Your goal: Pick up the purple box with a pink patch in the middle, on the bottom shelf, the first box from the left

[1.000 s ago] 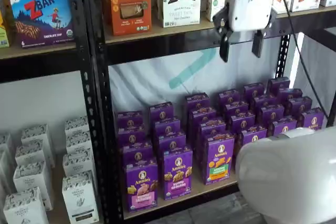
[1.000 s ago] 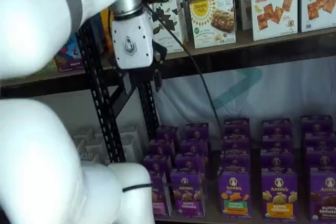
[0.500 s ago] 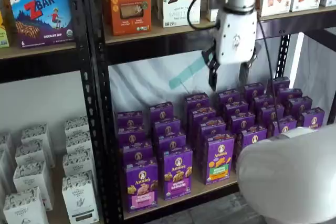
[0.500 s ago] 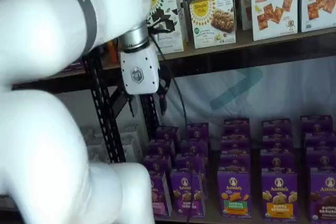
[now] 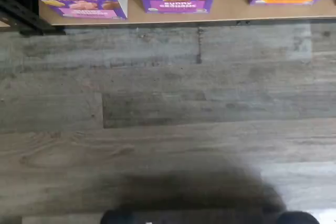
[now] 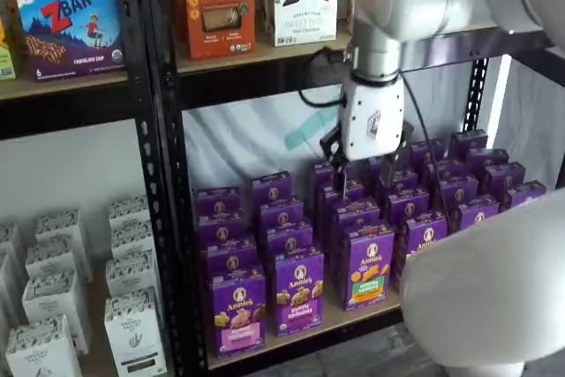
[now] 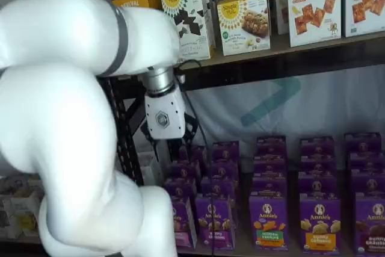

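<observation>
Above my reach, a blue Z Bar box (image 6: 69, 26) sits beside an orange carton (image 6: 217, 3). White patterned boxes (image 6: 134, 330) fill the neighbouring bay. Cracker boxes (image 7: 313, 5) line the upper shelf; grey wood floor (image 5: 168, 124) lies below.

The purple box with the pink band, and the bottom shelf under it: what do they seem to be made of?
The purple box looks like printed paperboard with a slight sheen: flat faces, sharp folded edges. The bottom shelf seems a light brown, matte board of wood or fibreboard, with no grain visible; its black front rail and perforated uprights look like painted metal.
</observation>
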Action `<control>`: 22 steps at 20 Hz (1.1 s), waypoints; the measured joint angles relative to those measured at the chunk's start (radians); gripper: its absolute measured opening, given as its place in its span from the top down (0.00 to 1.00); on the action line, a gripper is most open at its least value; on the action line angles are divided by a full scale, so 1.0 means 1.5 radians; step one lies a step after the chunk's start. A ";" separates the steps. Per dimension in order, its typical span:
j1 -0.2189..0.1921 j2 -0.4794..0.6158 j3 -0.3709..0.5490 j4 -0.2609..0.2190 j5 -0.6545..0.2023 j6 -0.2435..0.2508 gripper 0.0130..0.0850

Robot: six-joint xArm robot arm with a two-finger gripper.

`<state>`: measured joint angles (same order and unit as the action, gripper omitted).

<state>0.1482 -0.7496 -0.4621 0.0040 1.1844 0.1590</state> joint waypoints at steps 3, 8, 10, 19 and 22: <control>0.008 0.041 0.017 0.005 -0.056 0.006 0.00; 0.023 0.123 0.030 0.007 -0.161 0.018 0.00; 0.029 0.160 0.026 0.005 -0.188 0.025 0.00; 0.058 0.355 -0.027 -0.025 -0.321 0.075 0.00; 0.064 0.408 -0.044 -0.033 -0.370 0.087 0.00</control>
<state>0.2435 -0.1376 -0.5274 -0.0448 0.6292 0.2888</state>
